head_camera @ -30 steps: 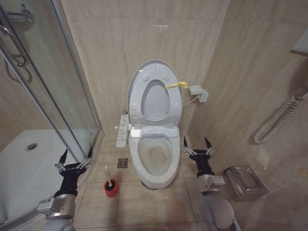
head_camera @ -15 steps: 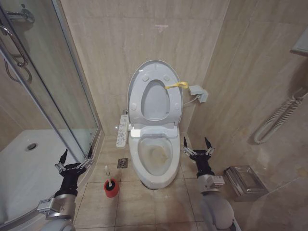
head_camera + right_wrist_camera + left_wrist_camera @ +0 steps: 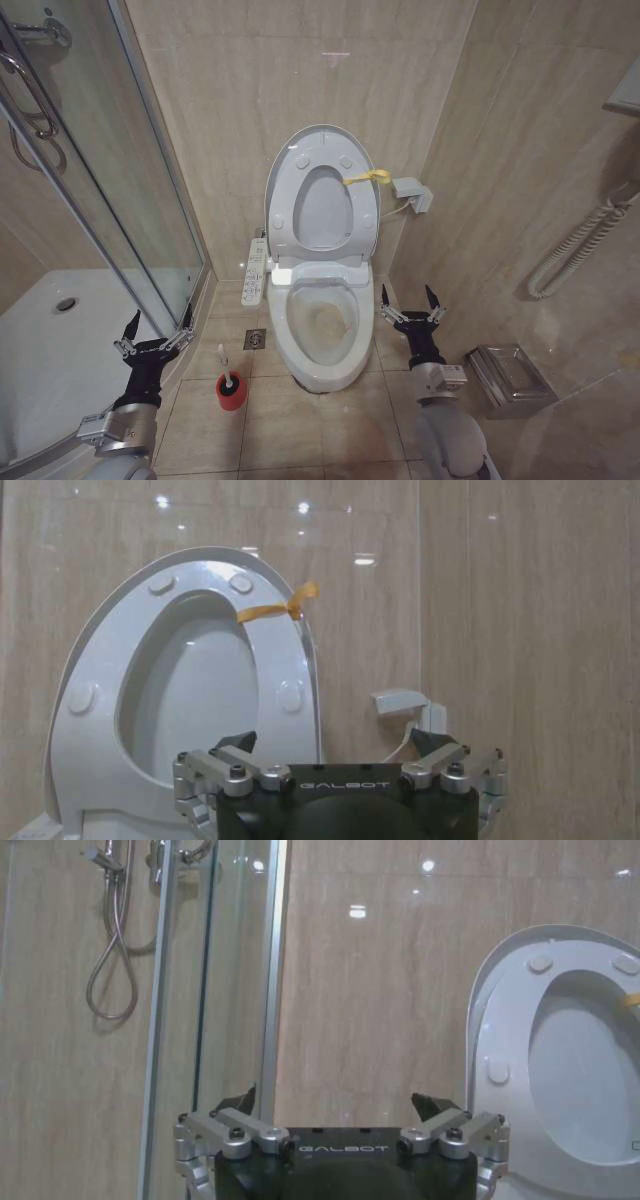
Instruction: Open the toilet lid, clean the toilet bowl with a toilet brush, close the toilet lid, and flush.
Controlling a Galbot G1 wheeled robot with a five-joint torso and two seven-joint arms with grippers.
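1. The left gripper (image 3: 156, 328) hangs low at the robot's left with its fingers spread and nothing between them, over the floor's edge beside the shower tray (image 3: 40, 350).
2. The right gripper (image 3: 408, 303) is likewise splayed and empty, low at the robot's right, just beside the bowl's (image 3: 322, 325) right rim but not touching it.
3. Between the left gripper and the bowl stands a red cup (image 3: 232, 392) on the floor, with the brush (image 3: 223, 362) upright in it, white handle leaning slightly; it is nearer the left gripper, and nothing blocks the way to it.
4. A floor drain (image 3: 255, 339) lies just behind the cup, and a white control panel (image 3: 255, 270) hangs off the bowl's left side.
5. Right of the right gripper, a metal bin (image 3: 508, 375) sits against the wall.
6. The lid (image 3: 284, 160) stands raised against the back wall with the seat (image 3: 362, 215) folded up against it; a yellow strap (image 3: 366, 178) is tied at the upper right edge. The bowl lies open between both grippers, a yellowish stain inside.
7. The room is small, with beige tiled walls and floor; a glass shower door (image 3: 110, 180) closes off the left, and a white hose (image 3: 575, 245) runs along the right wall.
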